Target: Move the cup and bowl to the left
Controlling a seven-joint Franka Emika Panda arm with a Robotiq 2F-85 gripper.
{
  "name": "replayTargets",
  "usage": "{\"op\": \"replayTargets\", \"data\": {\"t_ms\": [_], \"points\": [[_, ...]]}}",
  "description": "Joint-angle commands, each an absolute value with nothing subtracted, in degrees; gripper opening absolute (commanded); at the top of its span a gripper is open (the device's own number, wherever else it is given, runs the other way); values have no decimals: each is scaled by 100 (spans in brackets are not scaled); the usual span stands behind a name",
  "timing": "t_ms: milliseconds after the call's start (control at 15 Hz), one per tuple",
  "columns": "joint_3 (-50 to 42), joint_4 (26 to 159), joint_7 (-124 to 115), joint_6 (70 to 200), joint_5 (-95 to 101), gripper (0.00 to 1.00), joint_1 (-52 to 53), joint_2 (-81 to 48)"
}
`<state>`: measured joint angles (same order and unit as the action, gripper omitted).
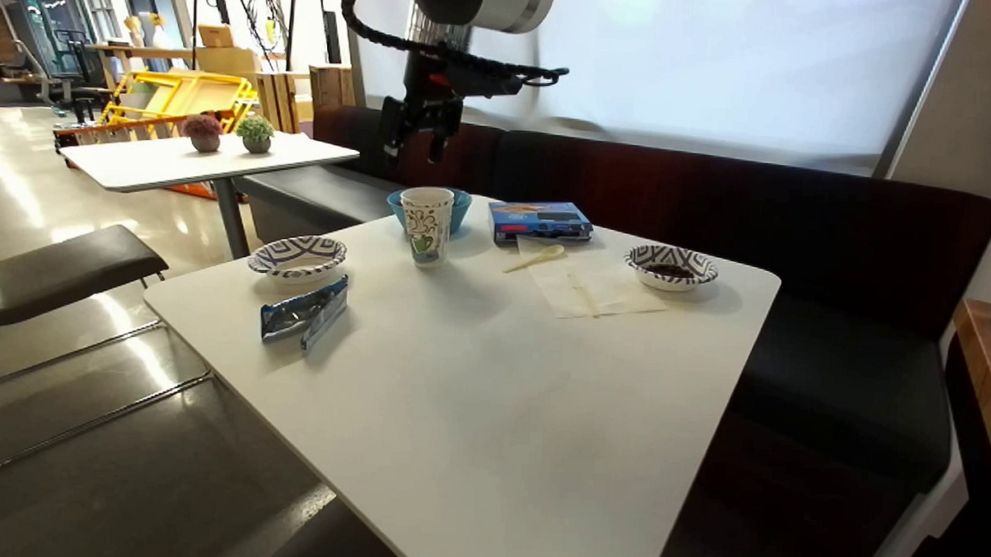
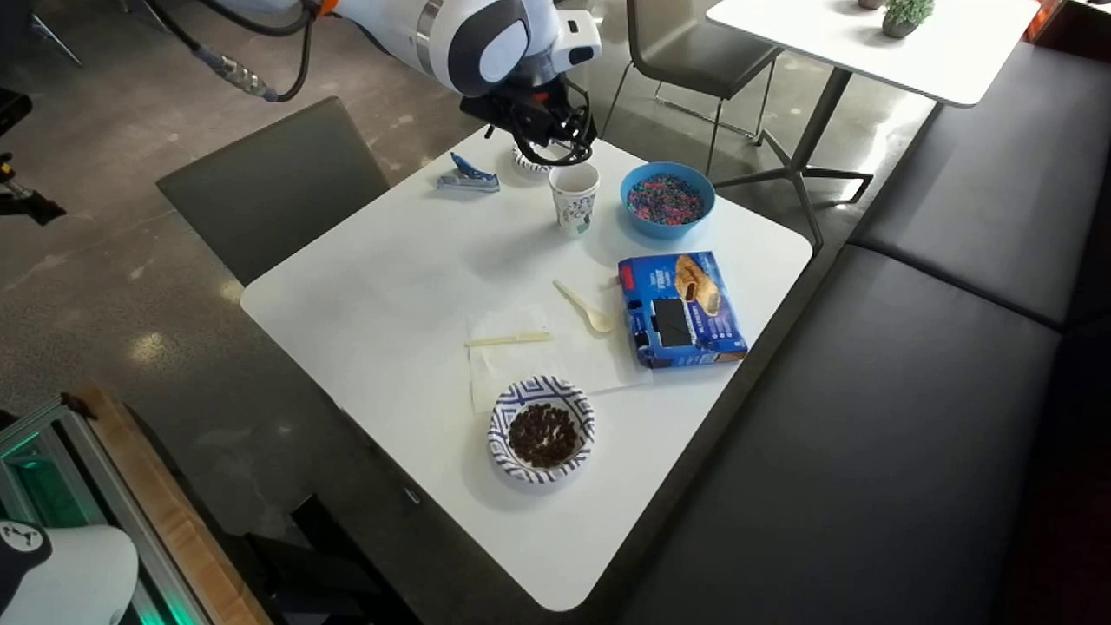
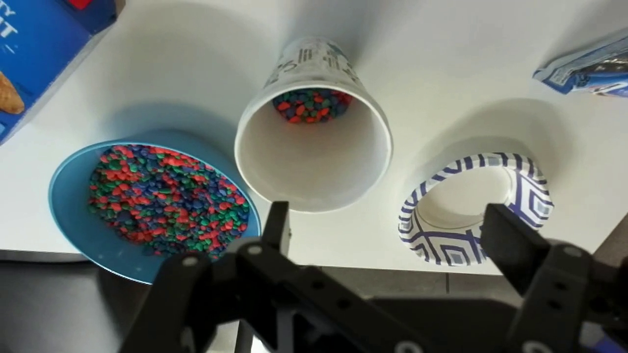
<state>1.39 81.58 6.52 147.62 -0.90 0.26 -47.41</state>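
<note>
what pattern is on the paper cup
The white cup has dark swirls above a green motif, clearest in an exterior view.

Exterior views, two: overlooked the same desk [image 2: 399, 286] from different sides. Wrist view: faced down on paper cup [image 3: 314, 164], close.

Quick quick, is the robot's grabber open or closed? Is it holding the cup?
The gripper is open, holding nothing; the cup stands on the table.
</note>
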Motion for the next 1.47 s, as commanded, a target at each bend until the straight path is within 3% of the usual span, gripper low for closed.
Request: {"op": "replayTargets", "data": {"t_ms": [0,400,467,733,1000,1133,1267,1400], "points": [[122,7572,433,14118,-80,100,21,-5102],[67,7114,121,12960,-64,100,106,-5296],[126,7046,179,12929,-111,81,71,-5342],[231,6842,303,13052,-151,49,50,-5536],[256,6608,362,13299,-126,62,41,-5815],[221,6491,435,13463,-66,60,39,-5962],[229,6403,522,13563,-59,33,13,-6079],[233,6360,558,13568,-54,17,19,-6142]]}}
